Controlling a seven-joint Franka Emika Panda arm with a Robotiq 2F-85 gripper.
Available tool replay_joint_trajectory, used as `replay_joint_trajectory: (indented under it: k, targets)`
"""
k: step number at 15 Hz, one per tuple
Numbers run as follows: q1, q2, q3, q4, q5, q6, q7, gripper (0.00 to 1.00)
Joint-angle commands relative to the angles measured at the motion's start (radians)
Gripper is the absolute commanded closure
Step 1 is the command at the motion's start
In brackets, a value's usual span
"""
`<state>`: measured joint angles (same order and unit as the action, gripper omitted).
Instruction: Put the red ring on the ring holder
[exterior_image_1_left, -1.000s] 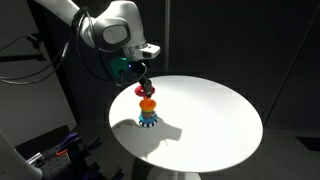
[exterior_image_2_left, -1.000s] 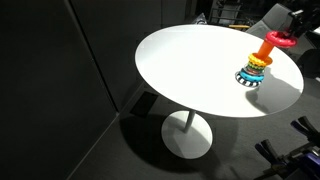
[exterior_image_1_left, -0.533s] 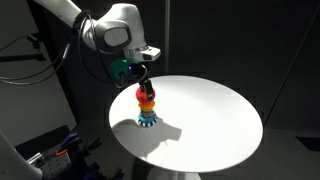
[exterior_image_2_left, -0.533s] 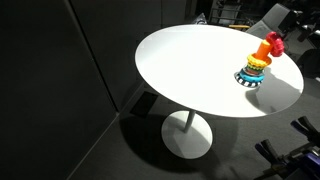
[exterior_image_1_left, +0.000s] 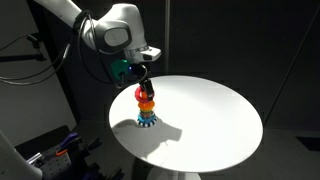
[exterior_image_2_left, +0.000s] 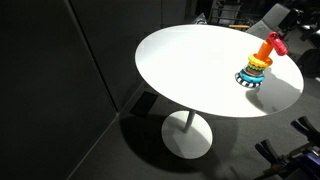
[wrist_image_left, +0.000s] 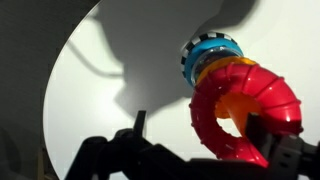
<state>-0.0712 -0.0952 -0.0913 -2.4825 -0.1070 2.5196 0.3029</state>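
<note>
The red ring (wrist_image_left: 243, 112) hangs tilted at the top of the ring holder (exterior_image_1_left: 147, 112), with the holder's orange-yellow top showing through its hole. In both exterior views the red ring (exterior_image_2_left: 272, 43) sits aslant above the orange, green and blue rings and the striped base (exterior_image_2_left: 251, 77). My gripper (wrist_image_left: 200, 132) is open and straddles the ring. The left finger (wrist_image_left: 139, 126) stands clear of it, and the right finger (wrist_image_left: 266, 128) is close against its rim. In an exterior view the gripper (exterior_image_1_left: 141, 78) hovers just above the holder.
The holder stands near the edge of a round white table (exterior_image_1_left: 210, 115) on a single pedestal foot (exterior_image_2_left: 188, 135). Dark curtains surround the scene. Cables and equipment (exterior_image_1_left: 60, 150) lie on the floor beside the table.
The jaws have gone from shut on the red ring to wide open. The ring has slipped a little lower and now leans on the holder's top. The arm has barely moved.
</note>
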Motion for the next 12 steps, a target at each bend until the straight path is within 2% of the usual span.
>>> replay_joint_trajectory:
  k: [1, 12]
  targets:
    - [-0.012, 0.007, 0.005, 0.017, 0.031, -0.006, -0.028, 0.0]
    - [-0.008, 0.004, 0.013, 0.019, 0.044, -0.011, -0.017, 0.0]
